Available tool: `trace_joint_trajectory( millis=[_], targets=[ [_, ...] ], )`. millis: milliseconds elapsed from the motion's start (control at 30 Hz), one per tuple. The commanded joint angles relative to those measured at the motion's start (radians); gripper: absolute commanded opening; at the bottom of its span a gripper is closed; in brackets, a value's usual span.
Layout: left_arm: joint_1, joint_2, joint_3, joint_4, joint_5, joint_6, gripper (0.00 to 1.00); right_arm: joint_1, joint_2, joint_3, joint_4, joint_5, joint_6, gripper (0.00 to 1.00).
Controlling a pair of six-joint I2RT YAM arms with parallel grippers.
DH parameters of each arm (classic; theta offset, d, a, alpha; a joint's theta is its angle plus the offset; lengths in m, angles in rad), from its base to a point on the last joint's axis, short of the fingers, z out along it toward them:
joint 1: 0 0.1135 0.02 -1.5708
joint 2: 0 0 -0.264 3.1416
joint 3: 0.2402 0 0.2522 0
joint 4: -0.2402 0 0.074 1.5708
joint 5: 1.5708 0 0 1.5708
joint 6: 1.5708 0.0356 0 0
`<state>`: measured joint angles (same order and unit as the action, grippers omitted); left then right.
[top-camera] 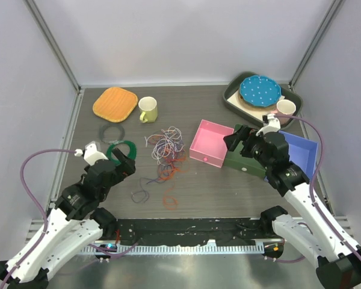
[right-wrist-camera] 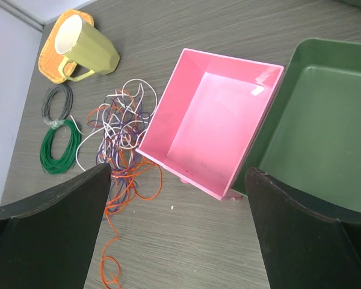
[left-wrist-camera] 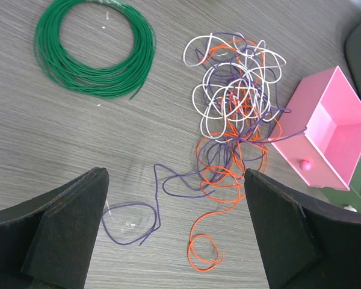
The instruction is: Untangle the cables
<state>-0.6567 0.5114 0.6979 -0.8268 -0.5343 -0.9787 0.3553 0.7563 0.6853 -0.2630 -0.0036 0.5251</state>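
1. Cables (top-camera: 167, 149) are heaped mid-table, between the green ring (top-camera: 121, 149) and the pink box (top-camera: 212, 142). None is held.
2. Lengthwise, the heap is stretched from far to near. A dense white-and-purple knot is seen at the far end, and orange and purple tails trail toward the arm bases.
3. The left gripper (left-wrist-camera: 174, 232) is spread wide and empty. The knot lies ahead and a little to its right, while a purple loop (left-wrist-camera: 130, 223) and an orange tail (left-wrist-camera: 204, 251) lie on the table just ahead of its fingers.
4. The right gripper (right-wrist-camera: 177, 235) is likewise spread wide and empty, held above the pink box and the green box (right-wrist-camera: 316, 132). The cables lie to its left, past the pink wall.
5. The left arm is judged the nearer, and the near tails the easier first hold.
6. Single strands are told apart in the left wrist view, where the purple loop is seen almost free of the heap. Strands running right up to the pink wall are shown in the right wrist view, though contact cannot be told. Only the top view shows both arms against the heap.
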Motion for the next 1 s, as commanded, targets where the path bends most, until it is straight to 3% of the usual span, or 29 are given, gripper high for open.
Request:
trace_joint_trajectory(
  millis=[0,133,200,267,467,567,600,733,900,967],
  targets=[
    [-0.003,0.001,-0.023,0.113,0.049,0.043,1.00,-0.001,0.006,0.022,0.056,0.044,0.118,0.99],
    [-0.003,0.057,-0.035,0.173,0.102,0.078,1.00,-0.002,0.031,-0.010,0.219,-0.151,0.055,1.00],
    [-0.003,0.082,-0.041,0.210,0.112,0.084,1.00,0.005,0.075,-0.026,0.316,-0.352,0.053,1.00],
    [-0.003,0.119,-0.060,0.256,0.115,0.081,1.00,0.040,0.125,-0.014,0.355,-0.389,0.056,1.00],
    [-0.003,0.177,-0.104,0.363,0.229,0.100,1.00,0.364,0.411,0.117,0.269,-0.156,-0.042,0.96],
    [-0.003,0.171,-0.124,0.318,0.218,0.048,1.00,0.518,0.546,0.171,0.231,-0.064,-0.161,0.94],
    [-0.003,0.165,-0.126,0.292,0.203,0.032,1.00,0.545,0.569,0.178,0.235,-0.073,-0.236,0.94],
    [-0.003,0.148,-0.143,0.189,0.134,-0.023,1.00,0.625,0.676,0.221,0.228,-0.038,-0.278,0.93],
    [-0.003,0.095,-0.182,0.173,0.134,-0.052,1.00,0.682,0.794,0.234,0.209,0.148,-0.174,0.88],
    [-0.003,0.081,-0.184,0.167,0.137,-0.055,1.00,0.689,0.845,0.232,0.229,0.168,-0.120,0.79]
  ],
)
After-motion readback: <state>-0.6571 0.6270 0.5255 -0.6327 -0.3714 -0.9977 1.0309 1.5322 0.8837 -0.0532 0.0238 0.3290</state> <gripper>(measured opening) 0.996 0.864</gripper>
